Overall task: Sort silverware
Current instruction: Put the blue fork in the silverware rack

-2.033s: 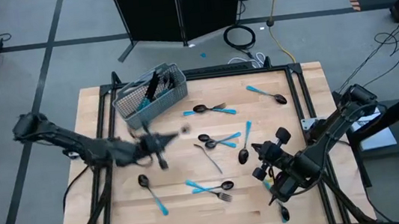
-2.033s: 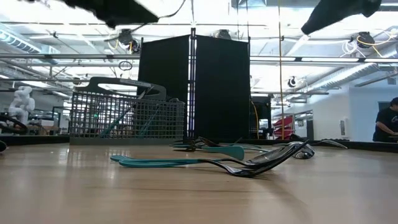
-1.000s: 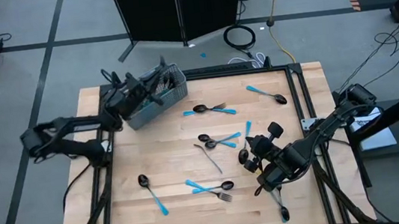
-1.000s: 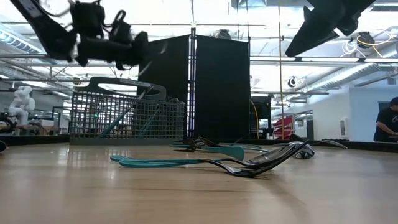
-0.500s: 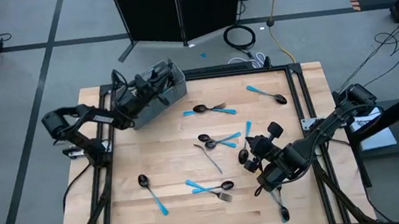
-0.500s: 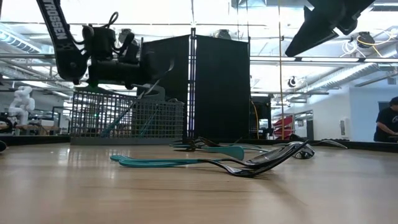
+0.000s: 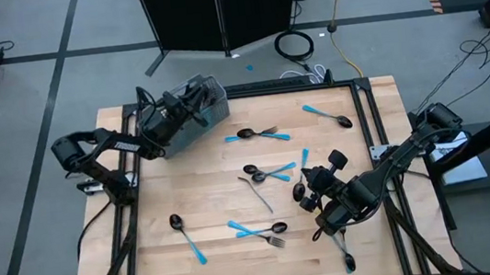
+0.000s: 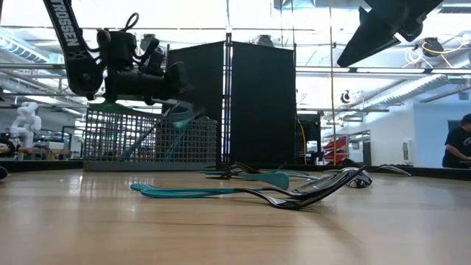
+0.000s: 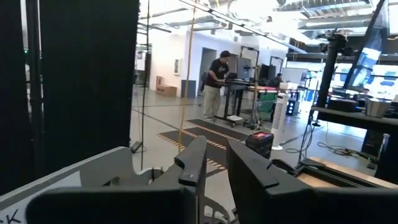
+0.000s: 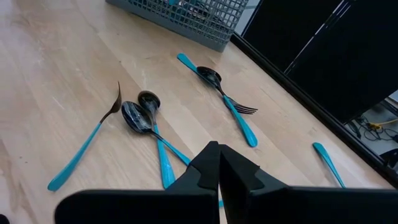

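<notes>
The silverware lies scattered on the wooden table: a fork and spoon point(image 7: 259, 135), a spoon point(image 7: 326, 114), a cluster point(image 7: 268, 174) and more near the front point(image 7: 260, 230). All have light-blue handles. The grey wire basket point(image 7: 189, 116) stands at the far left with several pieces in it. My left gripper point(image 7: 193, 103) hangs level just above the basket, its fingers point(image 9: 198, 163) a little apart and nothing between them. Below it a light-blue handle point(image 8: 188, 118) leans at the basket's top. My right gripper point(image 10: 217, 155) is shut and bare above the table's right half.
A tall black panel point(image 7: 221, 11) stands behind the table's far edge. A lone spoon point(image 7: 187, 237) lies front left and another point(image 7: 345, 256) lies under my right arm. People stand far off in the room point(image 8: 458, 143) point(image 9: 217, 87).
My left gripper has sunk toward the basket and gone a long way sideways to over it, then kept still. The dark piece that stuck out in front of its fingers half a second ago no longer shows there. A light-blue handle now leans at the basket's top, below the fingers.
</notes>
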You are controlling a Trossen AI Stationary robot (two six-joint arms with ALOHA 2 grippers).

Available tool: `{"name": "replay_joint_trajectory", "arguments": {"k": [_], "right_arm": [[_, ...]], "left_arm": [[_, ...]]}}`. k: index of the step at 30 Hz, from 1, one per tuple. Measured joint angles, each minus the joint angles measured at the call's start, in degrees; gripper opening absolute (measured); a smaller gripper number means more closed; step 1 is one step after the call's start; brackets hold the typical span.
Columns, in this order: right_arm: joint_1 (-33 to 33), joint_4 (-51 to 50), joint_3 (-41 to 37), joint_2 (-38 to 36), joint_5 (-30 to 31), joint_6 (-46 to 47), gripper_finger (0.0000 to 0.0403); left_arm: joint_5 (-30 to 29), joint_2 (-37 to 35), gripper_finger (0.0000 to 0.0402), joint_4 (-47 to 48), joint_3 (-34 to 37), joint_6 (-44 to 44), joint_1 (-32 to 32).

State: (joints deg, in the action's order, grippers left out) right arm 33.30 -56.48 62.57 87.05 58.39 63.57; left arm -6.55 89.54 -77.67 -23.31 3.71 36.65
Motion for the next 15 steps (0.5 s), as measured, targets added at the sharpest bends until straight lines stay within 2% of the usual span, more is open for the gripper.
{"name": "replay_joint_trajectory", "arguments": {"k": [8,10,15], "right_arm": [[0.0,0.1,0.0,0.0,-0.2,0.0,0.0],[0.0,0.1,0.0,0.0,-0.3,0.0,0.0],[0.0,0.1,0.0,0.0,-1.4,0.0,0.0]], "left_arm": [[0.2,0.0,0.0066,0.0,0.0,0.5,-1.0],[2.7,-0.1,0.0066,0.1,0.0,0.5,-2.0],[13.4,-1.7,0.0066,0.6,0.0,-1.3,-6.1]]}}
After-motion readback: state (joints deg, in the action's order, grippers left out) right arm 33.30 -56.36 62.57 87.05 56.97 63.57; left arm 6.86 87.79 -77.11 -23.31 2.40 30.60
